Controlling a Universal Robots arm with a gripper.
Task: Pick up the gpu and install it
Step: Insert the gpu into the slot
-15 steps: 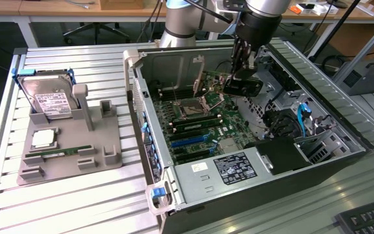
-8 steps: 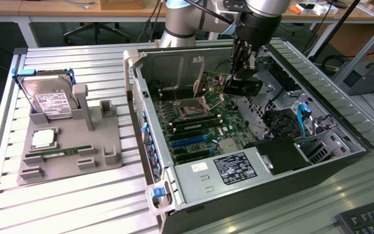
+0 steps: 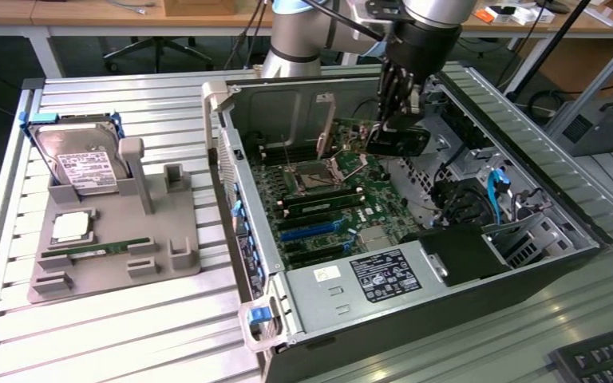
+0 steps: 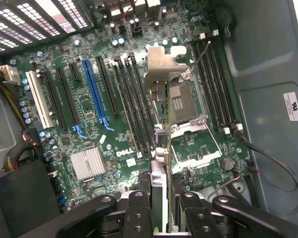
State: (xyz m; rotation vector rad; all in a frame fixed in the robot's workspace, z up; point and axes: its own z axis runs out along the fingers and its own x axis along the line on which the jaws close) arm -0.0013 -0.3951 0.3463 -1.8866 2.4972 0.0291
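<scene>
My gripper (image 3: 397,112) hangs inside the open computer case (image 3: 245,199), over the far part of the motherboard (image 3: 322,207), and is shut on the gpu (image 3: 397,142), which shows as a dark block under the fingers. In the wrist view the gpu (image 4: 160,144) is edge-on between the black fingers (image 4: 139,208). Its silver end bracket (image 4: 165,62) points away, above the CPU socket (image 4: 181,101) area. The blue expansion slot (image 4: 93,89) lies off to one side of the card, with black slots beside it. The card is above the board and not seated.
A grey fixture (image 3: 115,247) on the exterior view's left carries a hard drive (image 3: 83,163), a CPU (image 3: 70,227) and a RAM stick (image 3: 93,251). The power supply (image 3: 392,275) and drive cage (image 3: 520,231) fill the near end of the case. A keyboard (image 3: 605,359) sits at the lower right.
</scene>
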